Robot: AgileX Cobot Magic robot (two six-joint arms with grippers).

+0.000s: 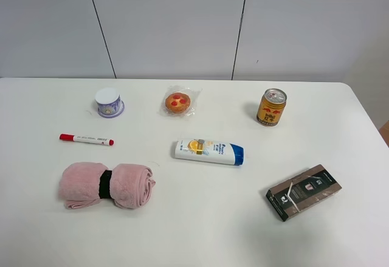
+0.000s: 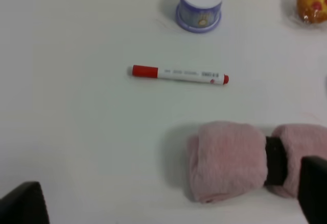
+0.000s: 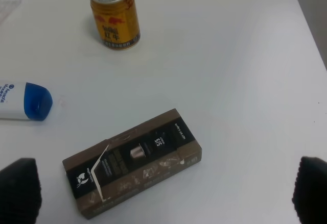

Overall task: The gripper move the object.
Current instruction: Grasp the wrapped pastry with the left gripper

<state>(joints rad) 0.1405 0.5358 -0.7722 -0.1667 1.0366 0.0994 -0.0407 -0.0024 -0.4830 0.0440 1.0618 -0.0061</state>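
Observation:
The object, a small round orange-brown pastry [image 1: 178, 103] with red spots in a clear wrapper, lies at the back middle of the white table [image 1: 194, 230]. It also shows at the edge of the left wrist view [image 2: 312, 3]. Neither gripper shows in the exterior high view. In the left wrist view my left gripper [image 2: 166, 198] is open and empty, its black fingertips [image 2: 20, 203] wide apart over the table near a pink towel. In the right wrist view my right gripper [image 3: 164, 191] is open and empty, its fingertips [image 3: 18, 191] either side of a brown box.
A lilac-and-white cup [image 1: 109, 102] stands left of the pastry, a gold can [image 1: 271, 106] to its right. A red marker [image 1: 86, 138], a rolled pink towel [image 1: 106, 185], a white-and-blue bottle [image 1: 209, 151] and a brown box [image 1: 303, 191] lie nearer the front.

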